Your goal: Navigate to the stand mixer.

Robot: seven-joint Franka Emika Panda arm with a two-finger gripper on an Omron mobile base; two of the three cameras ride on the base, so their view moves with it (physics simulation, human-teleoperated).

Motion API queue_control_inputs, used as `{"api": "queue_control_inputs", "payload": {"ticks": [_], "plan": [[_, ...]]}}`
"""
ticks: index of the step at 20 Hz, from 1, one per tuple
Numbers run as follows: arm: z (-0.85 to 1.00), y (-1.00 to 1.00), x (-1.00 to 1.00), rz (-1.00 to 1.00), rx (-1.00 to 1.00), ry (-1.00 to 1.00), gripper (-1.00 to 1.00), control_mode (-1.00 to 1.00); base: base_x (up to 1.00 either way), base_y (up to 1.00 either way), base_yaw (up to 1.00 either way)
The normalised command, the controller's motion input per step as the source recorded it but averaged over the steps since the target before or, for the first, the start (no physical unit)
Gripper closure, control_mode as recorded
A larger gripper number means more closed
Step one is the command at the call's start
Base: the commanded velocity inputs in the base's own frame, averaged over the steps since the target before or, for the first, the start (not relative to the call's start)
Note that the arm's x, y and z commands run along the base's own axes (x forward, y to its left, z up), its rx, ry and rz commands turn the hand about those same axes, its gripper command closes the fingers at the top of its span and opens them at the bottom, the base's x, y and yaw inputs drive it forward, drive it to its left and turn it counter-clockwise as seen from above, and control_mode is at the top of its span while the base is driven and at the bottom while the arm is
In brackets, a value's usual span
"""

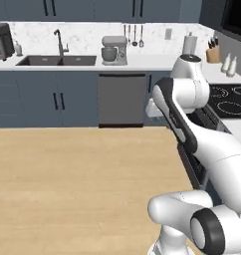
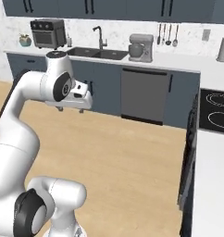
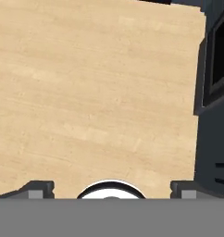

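Simulated kitchen, mobile arm partway to its goal. The light grey stand mixer with rounded head and silvery bowl (image 1: 114,50) stands on the white table (image 1: 142,62) against the marbled back wall, just right of the dark double sink with its tall black tap (image 1: 59,42) and above the grey dishwasher front (image 1: 122,100). A broad stretch of pale wood floor (image 1: 82,179) lies between the base and that table, so the approach is judged unfinished.

The two-finger hand (image 3: 112,187) is folded in near the arm and points down at the floor; its two dark fingertips (image 3: 39,189) sit wide apart with nothing between them.

Risks, judged from this layout:
- The black oven front with its glass cooktop (image 1: 227,99) runs close along the robot's right side; a turn or drift that way could clip it with the base or elbow.
- Driving straight on too far would bump the blue-grey lower cabinets (image 1: 48,99).
- Stopping short or off to one side, toward the black countertop oven (image 2: 47,33), would leave the mixer out of reach.
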Motion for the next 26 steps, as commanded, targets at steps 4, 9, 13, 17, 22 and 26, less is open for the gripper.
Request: {"api": "queue_control_inputs", "payload": {"ticks": [4, 9, 13, 17, 22, 26], "plan": [[0.00, 0.00, 0.00, 0.00, 0.00, 0.00, -1.00, 1.00, 1.00, 0.14, -0.07], [0.00, 0.00, 0.00, 0.00, 0.00, 0.00, -1.00, 1.00, 1.00, 0.15, -0.19], [0.00, 0.00, 0.00, 0.00, 0.00, 0.00, -1.00, 1.00, 1.00, 0.19, -0.18], [0.00, 0.00, 0.00, 0.00, 0.00, 0.00, -1.00, 1.00, 1.00, 0.27, -0.13], [0.00, 0.00, 0.00, 0.00, 0.00, 0.00, -1.00, 1.00, 1.00, 0.47, -0.07], [0.00, 0.00, 0.00, 0.00, 0.00, 0.00, -1.00, 1.00, 1.00, 0.51, -0.06]]}}
